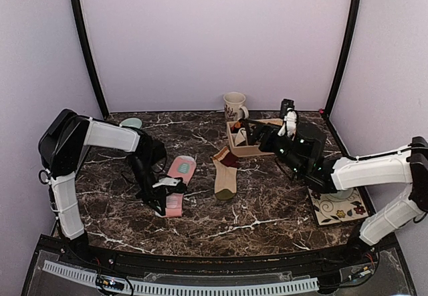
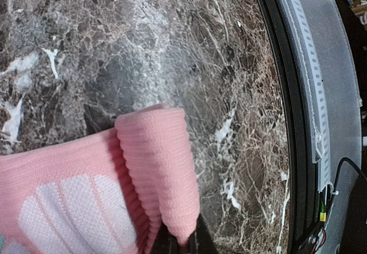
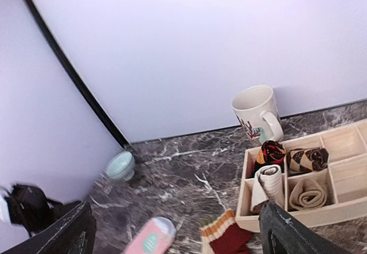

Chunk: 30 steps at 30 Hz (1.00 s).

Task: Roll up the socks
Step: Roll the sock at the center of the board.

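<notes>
Near bench's front edge, left pincer pinches the folded end of the long pink knit sock. Hold looks shallow; the soft fold may slip and unroll. Mid-bench, short tan sock lies flat. Right pincer spread, empty. Dark veined marble bench; pale lilac walls beyond.

We observe the pink sock lying flat, its near end folded over in 1 turn. The tan sock lies unrolled beside it, apart.
</notes>
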Each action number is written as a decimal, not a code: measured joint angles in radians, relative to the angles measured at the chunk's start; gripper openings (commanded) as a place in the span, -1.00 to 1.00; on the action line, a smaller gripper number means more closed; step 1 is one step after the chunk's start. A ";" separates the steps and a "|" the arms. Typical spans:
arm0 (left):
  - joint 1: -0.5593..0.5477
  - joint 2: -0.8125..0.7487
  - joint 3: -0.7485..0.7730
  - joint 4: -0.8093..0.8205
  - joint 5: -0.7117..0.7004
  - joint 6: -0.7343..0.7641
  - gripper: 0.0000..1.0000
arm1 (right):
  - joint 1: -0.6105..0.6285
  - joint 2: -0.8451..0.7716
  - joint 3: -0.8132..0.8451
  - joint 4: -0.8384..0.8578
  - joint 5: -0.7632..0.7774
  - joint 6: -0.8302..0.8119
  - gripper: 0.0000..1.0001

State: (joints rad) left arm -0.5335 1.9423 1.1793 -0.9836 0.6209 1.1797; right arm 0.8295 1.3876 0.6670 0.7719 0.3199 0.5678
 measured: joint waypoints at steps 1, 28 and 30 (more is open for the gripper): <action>0.005 0.018 0.019 -0.019 0.010 -0.002 -0.94 | 0.031 0.017 0.011 -0.029 0.014 -0.068 0.99; 0.065 0.180 0.140 -0.188 0.130 -0.009 -0.89 | 0.386 0.610 0.474 -0.412 -0.482 -0.985 0.20; 0.065 0.180 0.140 -0.188 0.130 -0.009 -0.88 | 0.386 0.647 0.504 -0.411 -0.484 -1.007 0.14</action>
State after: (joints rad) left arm -0.4686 2.1227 1.3193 -1.1721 0.7506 1.1706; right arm 1.2160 2.0342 1.1706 0.3607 -0.1646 -0.4389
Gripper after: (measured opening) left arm 0.063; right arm 0.614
